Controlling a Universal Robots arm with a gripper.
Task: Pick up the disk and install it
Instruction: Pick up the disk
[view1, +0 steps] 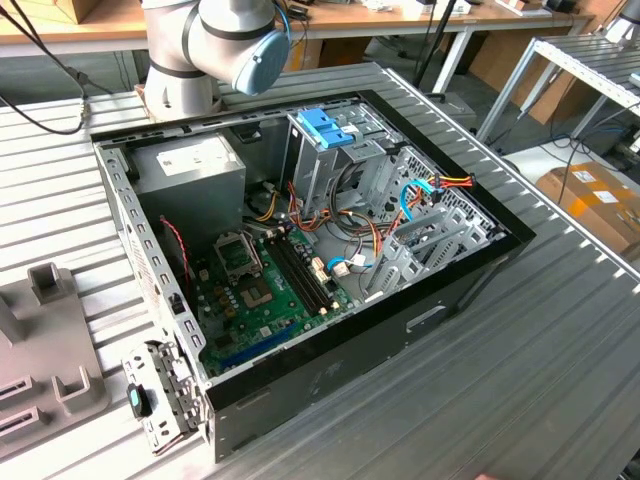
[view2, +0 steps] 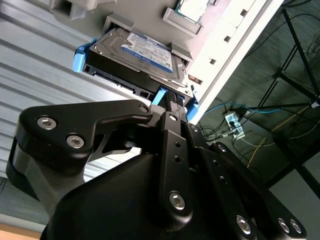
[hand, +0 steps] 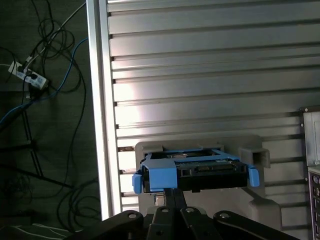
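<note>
Closest to the lens in the second wrist view you have the black linkage of the gripper (view2: 172, 99). Its jaws are drawn nearly together at the near edge of the disk (view2: 146, 49). It appears to be pinching the blue frame there, with nothing else in its hold. You find the disk standing upright, label facing sideways, in a grey holder (view2: 176, 24) on the ribbed table (view2: 40, 65), not lifted out of it.

In the first wrist view you look at the disk (hand: 212, 171) end-on: a blue frame around a dark body, seated in the holder (hand: 200, 146). The gripper (hand: 167, 190) meets a blue tab on that frame. Expect the disk to be stiff and fairly heavy for its bulk, with smooth metal faces that would slip, and sensitive to knocks. Your best hold is the plastic frame at its edge, clear of the label face and the connector side.

In the exterior view you see the arm (view1: 215, 40) standing behind the open computer case (view1: 380, 340). Inside the case sit:
- a grey power-supply box (view1: 190, 170)
- a metal cage with a blue top (view1: 325, 130)
- the green motherboard (view1: 260, 290)
- loose bundles of coloured cables (view1: 440, 185) towards the exterior view's right
</note>
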